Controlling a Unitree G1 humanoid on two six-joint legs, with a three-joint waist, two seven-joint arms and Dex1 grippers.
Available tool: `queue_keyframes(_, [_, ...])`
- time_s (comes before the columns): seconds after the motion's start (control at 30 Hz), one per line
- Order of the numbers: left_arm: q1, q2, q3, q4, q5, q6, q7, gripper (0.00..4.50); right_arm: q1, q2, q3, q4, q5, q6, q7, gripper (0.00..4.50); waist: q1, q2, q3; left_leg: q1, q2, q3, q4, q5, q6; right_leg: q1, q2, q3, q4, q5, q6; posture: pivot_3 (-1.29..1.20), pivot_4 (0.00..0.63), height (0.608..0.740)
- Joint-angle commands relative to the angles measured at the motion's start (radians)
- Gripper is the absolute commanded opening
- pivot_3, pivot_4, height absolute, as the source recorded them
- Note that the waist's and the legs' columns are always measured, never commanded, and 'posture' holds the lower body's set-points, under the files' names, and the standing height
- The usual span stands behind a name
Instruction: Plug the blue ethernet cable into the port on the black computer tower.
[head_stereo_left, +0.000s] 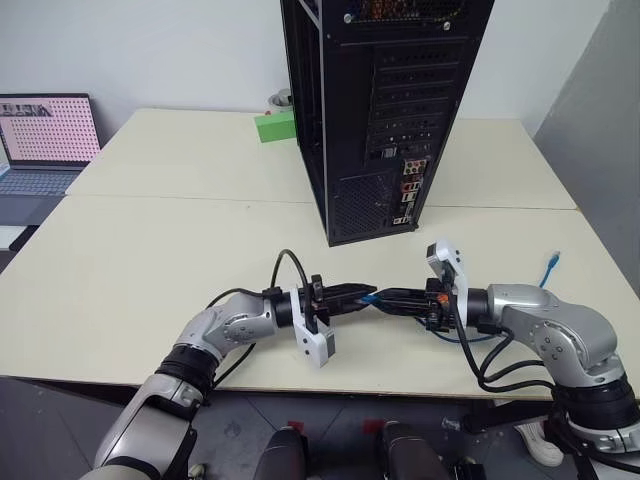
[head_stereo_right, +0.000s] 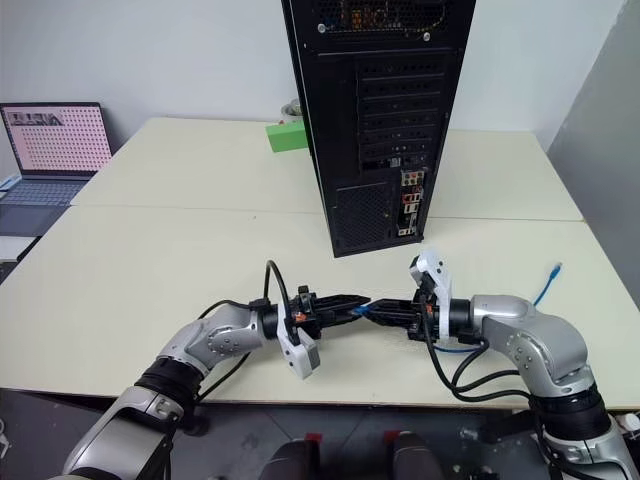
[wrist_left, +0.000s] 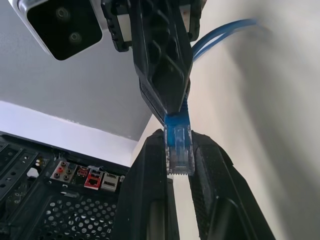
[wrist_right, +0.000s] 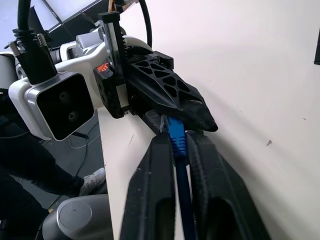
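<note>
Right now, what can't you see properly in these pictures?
- The port on the black computer tower: too small in the head views to pick out among the connectors.
- The blue ethernet cable: its middle is hidden behind the right pincer and arm.
- The plug's clip: turned away in the left wrist view.

Bright even light, soft shadows, pics sharp.
</note>
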Motion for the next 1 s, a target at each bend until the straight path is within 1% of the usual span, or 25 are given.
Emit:
queue_keyframes(0.03, [-0.013,0.001,-0.001,-0.032,-0.007,0.004,0.025,0.31,-0.025,0.007,0.01,-0.02,0.019,-0.013,0.016,0.0,0.0,0.0,0.0,0.0,0.0,0.0,0.0,0.0,0.0,0.0,0.0,0.0,0.0,0.0,0.0,0.0,0.15,0.74])
queue_keyframes(0.23, [-0.011,0.0,-0.011,-0.034,-0.008,0.02,0.023,0.31,-0.04,-0.008,0.009,-0.003,0.018,-0.007,0.031,0.0,0.0,0.0,0.0,0.0,0.0,0.0,0.0,0.0,0.0,0.0,0.0,0.0,0.0,0.0,0.0,0.0,0.15,0.74])
queue_keyframes(0.3, [-0.008,0.0,-0.017,-0.028,-0.025,0.047,0.006,1.01,-0.047,-0.016,0.01,0.003,0.014,-0.008,0.037,0.0,0.0,0.0,0.0,0.0,0.0,0.0,0.0,0.0,0.0,0.0,0.0,0.0,0.0,0.0,0.0,0.0,0.15,0.74])
queue_keyframes(0.33, [-0.006,0.0,-0.024,-0.02,-0.047,0.065,-0.015,1.05,-0.05,-0.022,0.009,0.005,0.01,-0.011,0.038,0.0,0.0,0.0,0.0,0.0,0.0,0.0,0.0,0.0,0.0,0.0,0.0,0.0,0.0,0.0,0.0,0.0,0.15,0.74])
queue_keyframes(0.37, [-0.001,0.001,-0.03,-0.014,-0.07,0.084,-0.036,1.21,-0.051,-0.028,0.008,0.005,0.006,-0.015,0.04,0.0,0.0,0.0,0.0,0.0,0.0,0.0,0.0,0.0,0.0,0.0,0.0,0.0,0.0,0.0,0.0,0.0,0.15,0.74])
queue_keyframes(0.43, [0.014,0.004,-0.041,-0.009,-0.136,0.132,-0.092,1.7,-0.053,-0.045,0.003,0.005,-0.009,-0.028,0.04,0.0,0.0,0.0,0.0,0.0,0.0,0.0,0.0,0.0,0.0,0.0,0.0,0.0,0.0,0.0,0.0,0.0,0.15,0.74])
queue_keyframes(0.5, [0.042,0.003,-0.038,-0.031,-0.232,0.219,-0.163,2.01,-0.049,-0.069,-0.011,0.006,-0.032,-0.053,0.037,0.0,-0.001,0.0,0.0,0.0,0.0,0.0,0.0,0.0,0.0,0.0,0.0,0.0,0.0,0.0,0.0,0.0,0.15,0.74])
queue_keyframes(0.57, [0.08,0.0,-0.034,-0.087,-0.335,0.344,-0.253,2.38,-0.046,-0.082,-0.047,0.01,-0.043,-0.076,0.014,0.0,-0.002,0.0,0.0,0.0,0.0,0.0,0.0,0.0,0.0,0.0,0.0,0.0,0.0,0.0,0.0,0.0,0.15,0.74])
queue_keyframes(0.6, [0.103,-0.011,-0.024,-0.136,-0.395,0.423,-0.284,2.64,-0.046,-0.083,-0.066,0.015,-0.055,-0.093,-0.005,0.0,-0.003,0.0,0.0,0.0,0.0,0.0,0.0,0.0,0.0,0.0,0.0,0.0,0.0,0.0,0.0,0.0,0.15,0.74])
queue_keyframes(0.63, [0.12,-0.019,-0.015,-0.175,-0.435,0.481,-0.305,2.74,-0.046,-0.083,-0.078,0.016,-0.064,-0.105,-0.019,0.0,-0.003,0.0,0.0,0.0,0.0,0.0,0.0,0.0,0.0,0.0,0.0,0.0,0.0,0.0,0.0,0.0,0.15,0.74])
queue_keyframes(0.67, [0.138,-0.03,-0.005,-0.23,-0.477,0.572,-0.327,3.08,-0.049,-0.076,-0.091,0.019,-0.075,-0.116,-0.046,0.0,-0.002,0.0,0.0,0.0,0.0,0.0,0.0,0.0,0.0,0.0,0.0,0.0,0.0,0.0,0.0,0.0,0.15,0.74])
queue_keyframes(0.73, [0.165,-0.07,0.021,-0.342,-0.568,0.784,-0.339,3.41,-0.063,-0.049,-0.111,0.023,-0.112,-0.147,-0.116,0.0,-0.002,0.0,0.0,0.0,0.0,0.0,0.0,0.0,0.0,0.0,0.0,0.0,0.0,0.0,0.0,0.0,0.15,0.74])
queue_keyframes(0.77, [0.168,-0.101,0.034,-0.413,-0.612,0.917,-0.325,3.41,-0.082,-0.02,-0.115,0.03,-0.145,-0.163,-0.181,0.0,-0.002,0.0,0.0,0.0,0.0,0.0,0.0,0.0,0.0,0.0,0.0,0.0,0.0,0.0,0.0,0.0,0.15,0.74])
queue_keyframes(0.83, [0.16,-0.156,0.055,-0.528,-0.661,1.123,-0.289,3.41,-0.113,0.027,-0.105,0.036,-0.207,-0.186,-0.28,0.0,-0.003,0.0,0.0,0.0,0.0,0.0,0.0,0.0,0.0,0.0,0.0,0.0,0.001,0.0,0.0,0.0,0.15,0.74])
queue_keyframes(0.93, [0.132,-0.218,0.074,-0.624,-0.659,1.343,-0.223,3.41,-0.158,0.11,-0.098,0.06,-0.286,-0.194,-0.429,0.0,-0.004,0.0,0.0,0.0,0.0,-0.001,0.0,0.0,0.0,0.0,0.001,0.0,0.001,0.0,0.0,0.0,0.15,0.74])
queue_keyframes(1.0, [0.115,-0.24,0.077,-0.655,-0.639,1.434,-0.187,3.41,-0.182,0.154,-0.097,0.081,-0.321,-0.198,-0.494,0.0,-0.006,0.0,0.0,0.0,0.0,-0.001,0.0,0.0,0.0,-0.001,0.001,0.0,0.001,0.0,0.0,0.0,0.15,0.74])
